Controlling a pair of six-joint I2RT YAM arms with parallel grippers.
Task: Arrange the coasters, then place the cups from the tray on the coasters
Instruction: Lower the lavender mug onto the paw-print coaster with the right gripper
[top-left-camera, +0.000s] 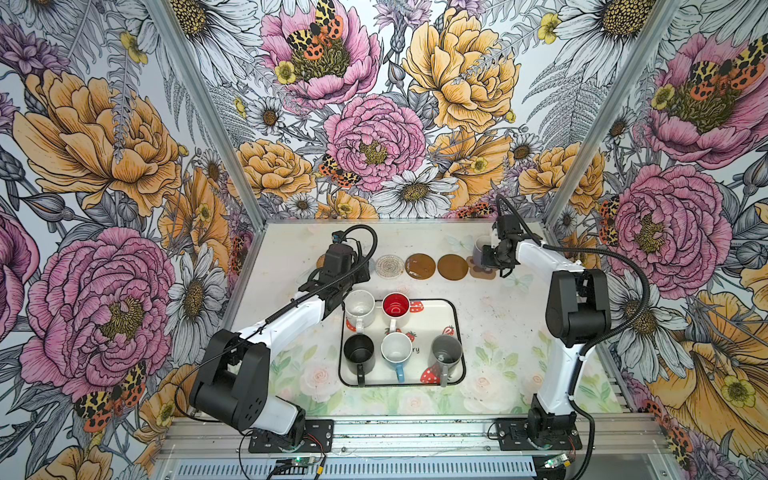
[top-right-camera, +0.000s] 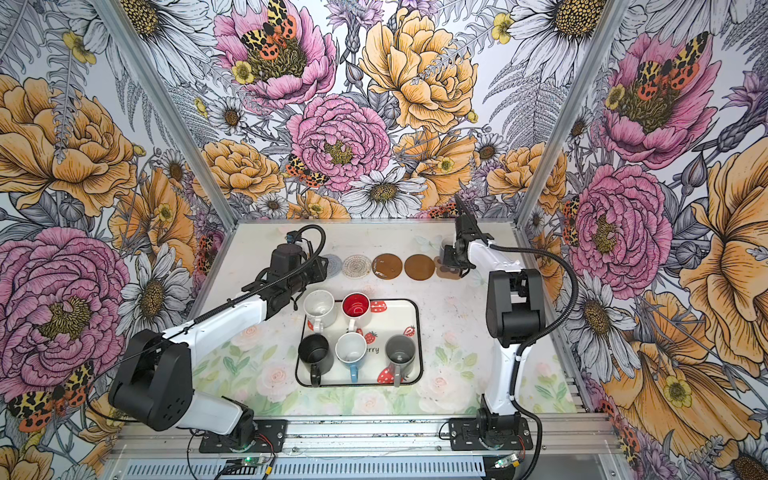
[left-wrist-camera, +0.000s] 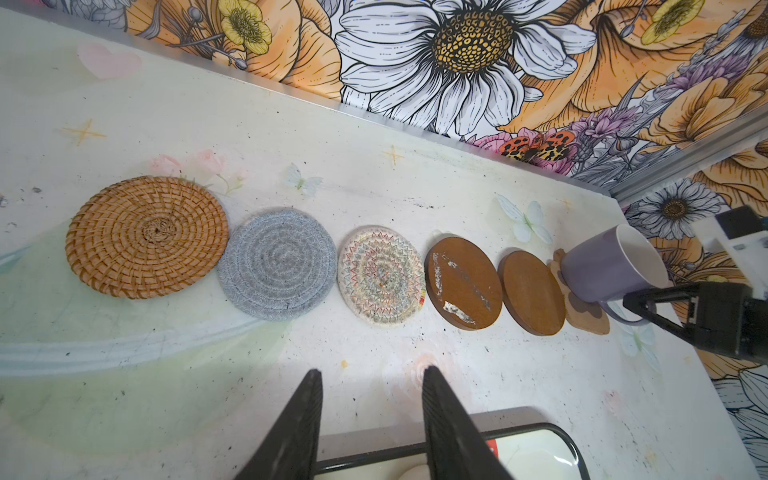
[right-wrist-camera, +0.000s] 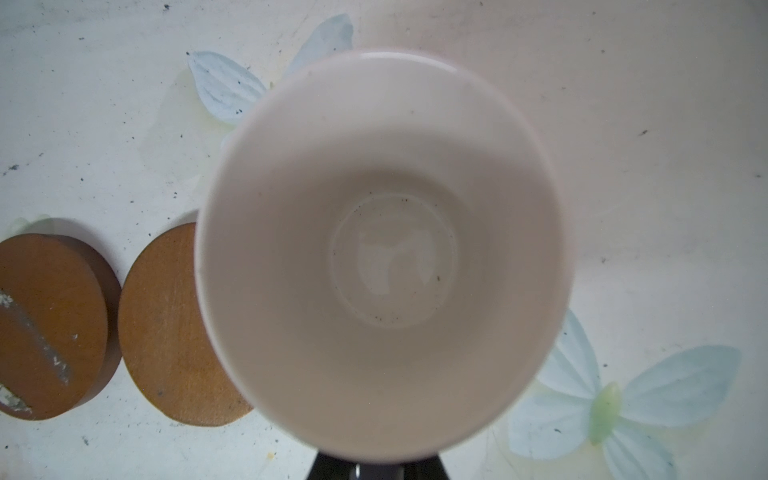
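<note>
Right gripper (left-wrist-camera: 636, 305): clamped on handle of tilted lavender mug (left-wrist-camera: 611, 266) at paw coaster (left-wrist-camera: 586, 318), row's right end; contact unclear
Left gripper (left-wrist-camera: 372, 370): partly spread, empty; hung between coaster row (left-wrist-camera: 276, 264) and tray (top-left-camera: 432, 328)
Tray: held five mugs (top-left-camera: 397, 349) upright

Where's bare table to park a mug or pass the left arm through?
Widest bare patch: table between the tray and the right arm. A strip also lies free between the coasters and the back wall. Crowded: the gap between coasters and tray, and the row's right end, where the right pincer holds the lavender mug.
</note>
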